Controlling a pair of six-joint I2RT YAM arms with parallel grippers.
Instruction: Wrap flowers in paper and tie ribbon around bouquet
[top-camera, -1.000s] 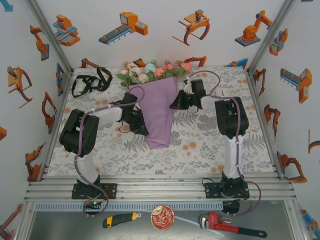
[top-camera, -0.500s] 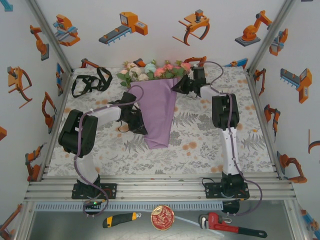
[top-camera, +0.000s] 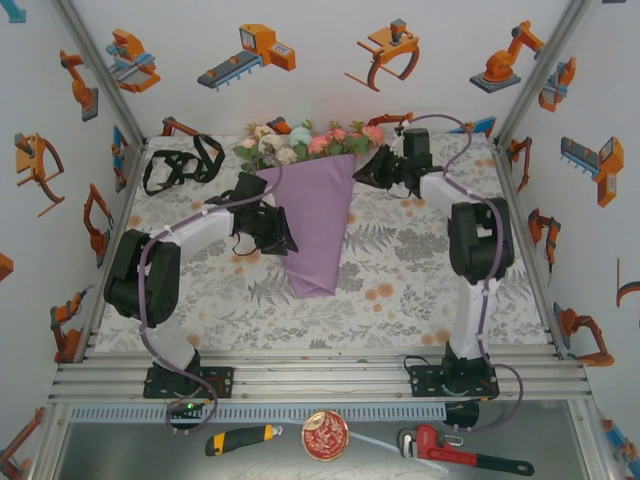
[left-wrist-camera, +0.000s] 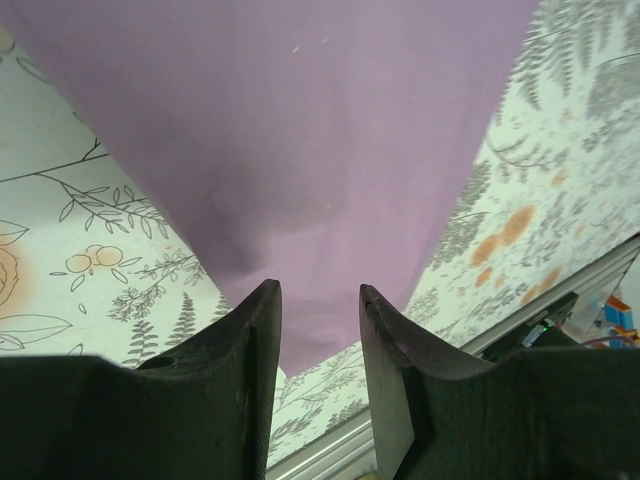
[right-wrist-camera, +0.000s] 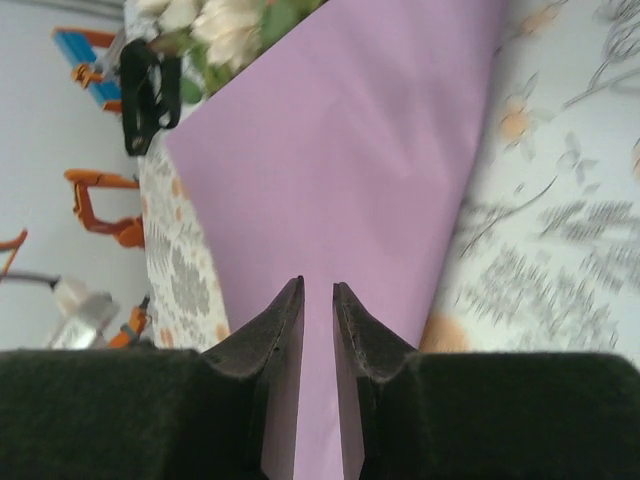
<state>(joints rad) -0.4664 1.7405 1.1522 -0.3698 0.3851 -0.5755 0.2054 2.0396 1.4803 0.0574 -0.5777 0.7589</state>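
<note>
The bouquet lies on the floral tablecloth as a lilac paper (top-camera: 318, 215) cone, its tip toward me. Its pink, white and blue flowers (top-camera: 310, 142) poke out at the far end. The black ribbon (top-camera: 183, 163) sits in a loose heap at the back left, and also at the top left of the right wrist view (right-wrist-camera: 148, 80). My left gripper (top-camera: 284, 228) is rising at the cone's left edge, open, with the paper (left-wrist-camera: 300, 150) beyond its empty fingers. My right gripper (top-camera: 364, 170) hovers by the cone's upper right corner, jaws narrowly apart, holding nothing, paper (right-wrist-camera: 340, 170) underneath.
A yellow utility knife (top-camera: 240, 438), a red tin (top-camera: 325, 435) and a red pipe wrench (top-camera: 462, 452) lie on the ledge in front of the arm bases. Aluminium frame posts and patterned walls enclose the table on three sides.
My right arm has swung back and to the right, off the paper's right flap. My left arm has lifted up off the cone's left side. The cone now lies flatter and tidier.
</note>
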